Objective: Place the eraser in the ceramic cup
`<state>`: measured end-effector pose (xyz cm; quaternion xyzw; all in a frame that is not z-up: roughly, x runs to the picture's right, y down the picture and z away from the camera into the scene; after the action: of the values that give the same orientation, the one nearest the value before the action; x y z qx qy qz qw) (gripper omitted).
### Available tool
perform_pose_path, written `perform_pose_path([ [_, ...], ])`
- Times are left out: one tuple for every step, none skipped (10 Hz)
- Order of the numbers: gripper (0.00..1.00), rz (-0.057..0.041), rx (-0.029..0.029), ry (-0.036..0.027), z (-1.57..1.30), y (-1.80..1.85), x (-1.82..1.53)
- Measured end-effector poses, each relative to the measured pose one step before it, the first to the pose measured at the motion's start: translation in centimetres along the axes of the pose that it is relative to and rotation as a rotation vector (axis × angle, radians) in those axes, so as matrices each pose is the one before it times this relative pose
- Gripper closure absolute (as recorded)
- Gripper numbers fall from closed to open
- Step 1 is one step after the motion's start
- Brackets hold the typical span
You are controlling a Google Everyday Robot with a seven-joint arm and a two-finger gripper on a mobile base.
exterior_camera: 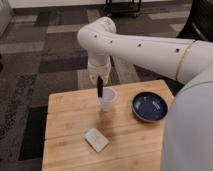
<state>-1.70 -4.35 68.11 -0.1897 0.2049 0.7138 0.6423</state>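
Arm (150, 47) comes in from the right, a thick white link running up-left to an elbow near top centre, then the wrist drops straight down over the table (65, 145). Gripper (99, 80) points down, just above the left rim of the cup (108, 99). It's clamped on the eraser (100, 87), which hangs vertically out of the fingers.

Eraser: slim black bar, dark all over, upright. Top end is buried in the gripper; bottom end sits at about the cup's rim on its left side (can't tell whether the tip is already inside the mouth or just in front of the rim).

Containers:
- cup: small, white, slightly tapered, standing upright near the back middle of the table. Inside looks pale; can't make out anything lying in it.
- bowl (149, 107): dark blue, wider and lower than the cup, to the right of it, apart from it, near the table's right side. Interior shows only blue.

Other stuff: a flat pale block (96, 139) lies on the wood in front of the cup, turned at an angle to the table edges and well apart from both containers. The robot's white body fills the lower-right corner and hides that part of the table. Table is light wood, sitting on grey patterned carpet (45, 60).
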Motion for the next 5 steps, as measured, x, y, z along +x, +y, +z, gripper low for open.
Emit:
perform_pose_path([
  [1.0,0.00764,-0.00425,0.00437,0.017,-0.16,-0.238],
  [1.0,0.00803,-0.00282,0.00147,-0.016,-0.266,-0.227],
  [1.0,0.00603,-0.0036,0.00172,-0.026,-0.141,-0.111],
  [1.0,0.00918,0.00042,0.00487,0.023,-0.448,-0.046],
  [1.0,0.00657,-0.00312,0.00516,0.107,-0.21,0.048],
])
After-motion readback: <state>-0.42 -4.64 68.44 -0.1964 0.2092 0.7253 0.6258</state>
